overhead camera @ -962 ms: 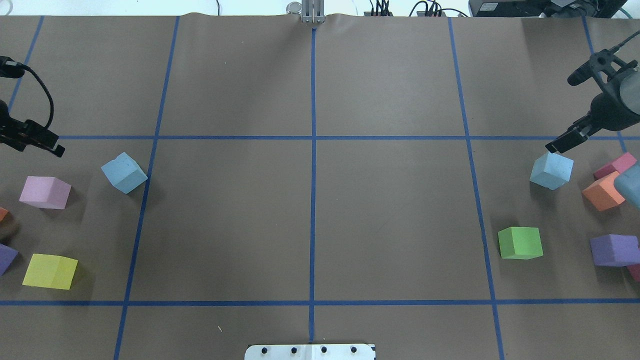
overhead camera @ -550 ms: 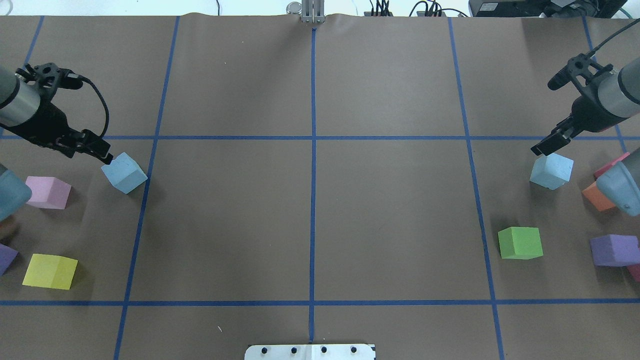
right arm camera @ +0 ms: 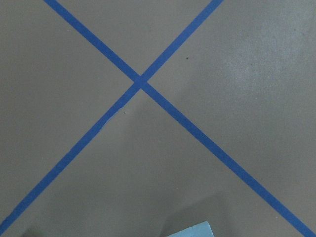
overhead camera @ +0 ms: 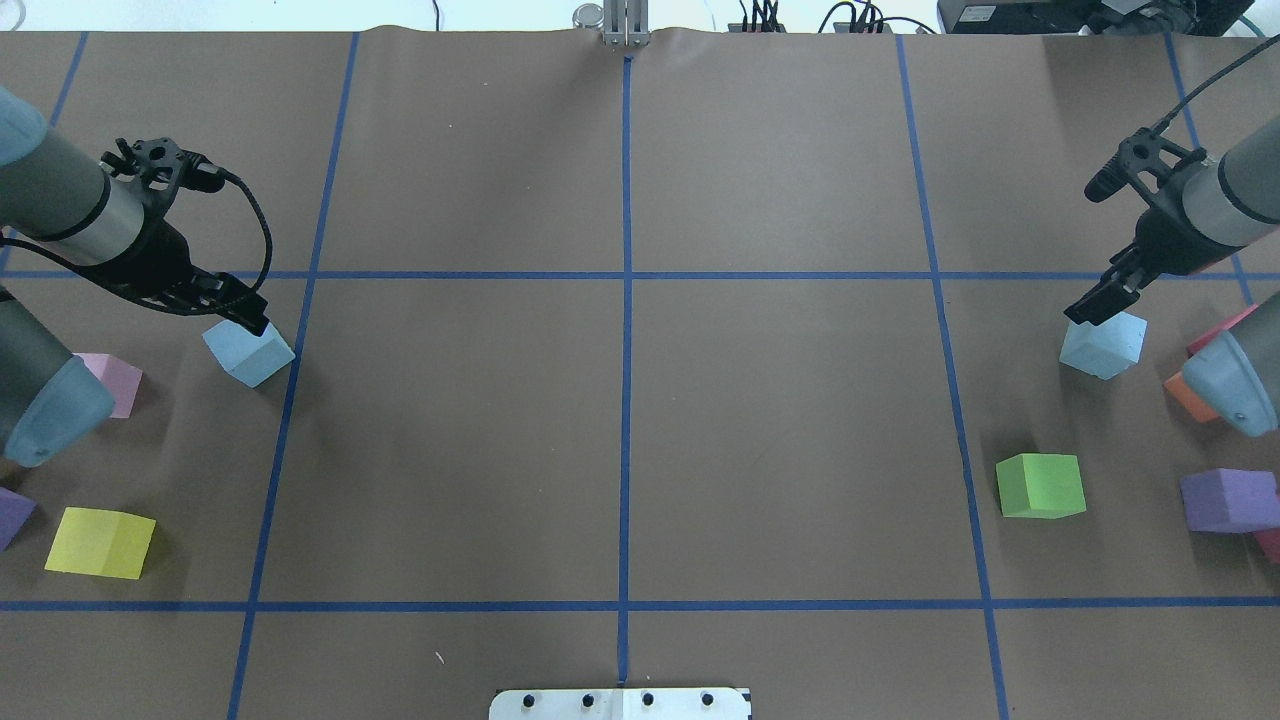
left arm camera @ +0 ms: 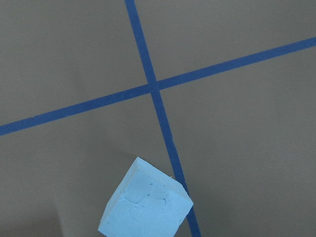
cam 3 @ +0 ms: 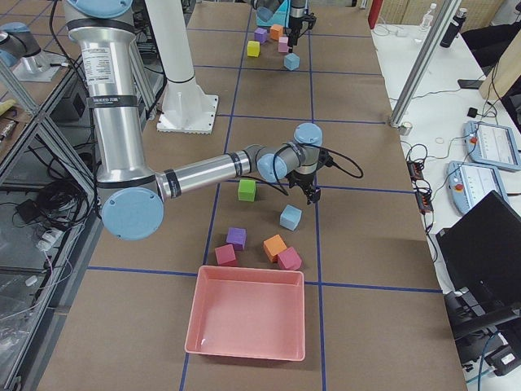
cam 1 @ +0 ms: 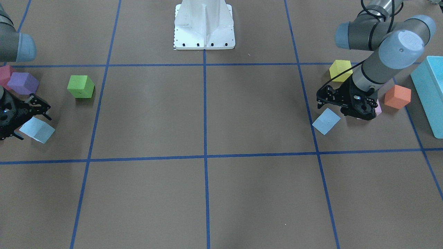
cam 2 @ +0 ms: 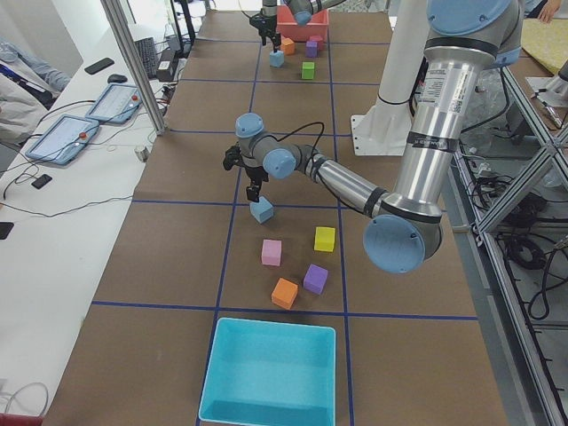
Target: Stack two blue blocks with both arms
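Two pale blue blocks rest on the brown table. The left block (overhead camera: 250,355) lies near a blue tape line and also shows low in the left wrist view (left arm camera: 145,205). My left gripper (overhead camera: 245,320) hovers just above its far top edge and looks open and empty. The right block (overhead camera: 1103,343) shows only a corner in the right wrist view (right arm camera: 192,231). My right gripper (overhead camera: 1088,305) hovers over its far left corner, also looking open and empty. In the front view the blocks show at the right (cam 1: 326,121) and the left (cam 1: 37,129).
Near the left block lie a pink cube (overhead camera: 110,385), a yellow cube (overhead camera: 100,542) and a purple cube (overhead camera: 10,515). Near the right block lie a green cube (overhead camera: 1040,486), an orange cube (overhead camera: 1190,395) and a purple cube (overhead camera: 1228,500). A turquoise bin (cam 2: 271,373) and a pink bin (cam 3: 248,322) stand at the table ends.
My left arm has swung in from the left edge until its gripper is over the left blue block. My right gripper has shifted slightly left, over the right block's corner. The blocks have not moved.
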`<control>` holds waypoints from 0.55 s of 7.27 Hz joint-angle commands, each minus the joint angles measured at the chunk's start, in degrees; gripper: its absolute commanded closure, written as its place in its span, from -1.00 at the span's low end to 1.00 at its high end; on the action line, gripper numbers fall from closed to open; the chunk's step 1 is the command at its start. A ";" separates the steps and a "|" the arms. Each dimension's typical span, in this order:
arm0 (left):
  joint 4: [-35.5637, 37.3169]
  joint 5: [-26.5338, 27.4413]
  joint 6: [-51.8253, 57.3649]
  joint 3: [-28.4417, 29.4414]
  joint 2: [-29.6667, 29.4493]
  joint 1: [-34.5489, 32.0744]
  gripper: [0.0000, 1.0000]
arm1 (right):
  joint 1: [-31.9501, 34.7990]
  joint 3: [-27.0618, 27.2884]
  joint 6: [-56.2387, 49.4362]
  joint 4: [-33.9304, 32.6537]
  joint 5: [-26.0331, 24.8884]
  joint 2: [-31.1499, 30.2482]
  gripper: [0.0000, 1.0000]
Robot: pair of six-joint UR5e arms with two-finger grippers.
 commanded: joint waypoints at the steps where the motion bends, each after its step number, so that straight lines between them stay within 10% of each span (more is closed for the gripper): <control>1: -0.03 0.25 0.06 1.18 -1.66 1.71 -0.98 | -0.02 -1.91 -0.98 3.92 0.19 -1.05 -1.00; 4: -0.03 0.52 0.15 1.72 -2.02 1.98 -0.98 | -0.02 -4.64 -1.07 8.79 0.37 -1.58 -1.00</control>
